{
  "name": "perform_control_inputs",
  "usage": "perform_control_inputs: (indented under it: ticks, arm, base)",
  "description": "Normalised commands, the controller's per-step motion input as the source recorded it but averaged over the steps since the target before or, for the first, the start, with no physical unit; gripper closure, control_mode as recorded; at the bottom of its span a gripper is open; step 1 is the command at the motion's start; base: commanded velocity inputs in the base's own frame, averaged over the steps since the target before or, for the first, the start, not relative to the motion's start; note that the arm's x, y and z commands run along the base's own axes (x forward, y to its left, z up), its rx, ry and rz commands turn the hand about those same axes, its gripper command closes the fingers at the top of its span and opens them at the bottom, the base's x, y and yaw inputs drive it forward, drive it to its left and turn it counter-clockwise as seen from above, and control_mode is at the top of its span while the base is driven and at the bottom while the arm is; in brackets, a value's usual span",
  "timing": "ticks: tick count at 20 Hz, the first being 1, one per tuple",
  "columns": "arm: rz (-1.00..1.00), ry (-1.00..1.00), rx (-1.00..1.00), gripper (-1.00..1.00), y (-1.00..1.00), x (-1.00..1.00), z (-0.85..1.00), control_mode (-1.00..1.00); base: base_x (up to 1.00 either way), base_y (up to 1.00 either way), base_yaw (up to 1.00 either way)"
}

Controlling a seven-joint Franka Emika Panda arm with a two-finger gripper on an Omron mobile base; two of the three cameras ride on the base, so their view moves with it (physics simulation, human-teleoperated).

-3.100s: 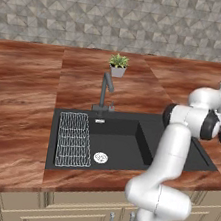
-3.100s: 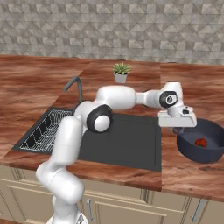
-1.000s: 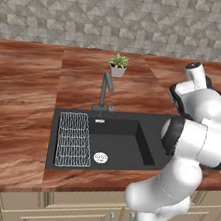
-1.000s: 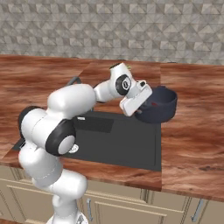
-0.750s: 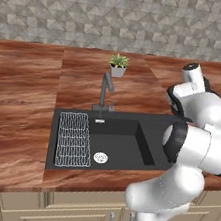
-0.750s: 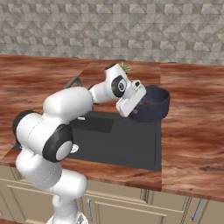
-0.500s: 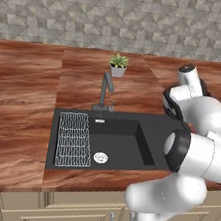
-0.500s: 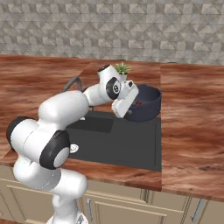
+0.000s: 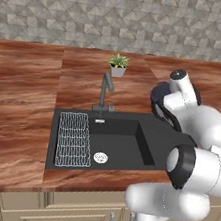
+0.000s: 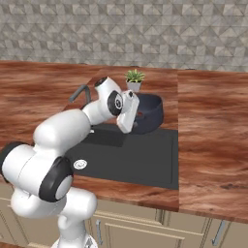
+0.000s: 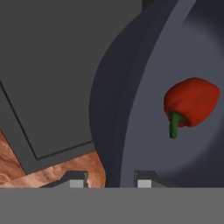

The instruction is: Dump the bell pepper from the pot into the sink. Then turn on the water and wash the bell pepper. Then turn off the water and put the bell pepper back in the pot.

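Observation:
The dark navy pot [image 10: 151, 112] hangs lifted over the back right part of the black sink [image 10: 145, 160]. My gripper [image 10: 137, 117] is shut on its near rim. In the hand view my fingertips [image 11: 144, 182] straddle the pot [image 11: 131, 109] wall, one inside and one outside. The red bell pepper [image 11: 191, 102], green stem down, lies on the pot's floor. From the left base view a slice of the pot [image 9: 157, 96] shows behind my arm, above the sink [image 9: 128, 140]. No water runs from the faucet [image 9: 105, 88].
A wire rack [image 9: 72, 139] and a silver drain [image 9: 100, 157] lie in the sink's left half. A small potted plant [image 9: 118, 65] stands on the counter behind the faucet. Wooden counter [image 10: 208, 135] spreads on both sides of the sink.
My arm has swung left with the pot, carrying it from the right-hand counter to above the sink's back right part. The grip on the rim has held.

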Motion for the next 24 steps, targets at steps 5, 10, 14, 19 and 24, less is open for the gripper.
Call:
perform_control_inputs:
  ticks: [5, 10, 14, 19, 24]
  arm:
    - [0.14, 0.03, -0.13, 1.0, 0.35, 0.0, 0.0, -1.0]
    - [0.06, 0.04, -0.13, 1.0, 0.16, 0.0, 0.07, -1.0]
    - [0.0, 0.0, -0.18, 1.0, 0.13, 0.01, 0.08, -1.0]
    - [0.01, 0.0, -0.22, 1.0, 0.18, 0.0, 0.07, -1.0]
    - [0.03, 0.0, -0.26, 1.0, 0.28, 0.01, 0.02, -1.0]
  base:
    - [0.0, 0.0, 0.0]
    - [0.0, 0.0, 0.0]
    - [0.0, 0.0, 0.0]
    - [0.0, 0.0, 0.0]
    - [0.0, 0.0, 0.0]
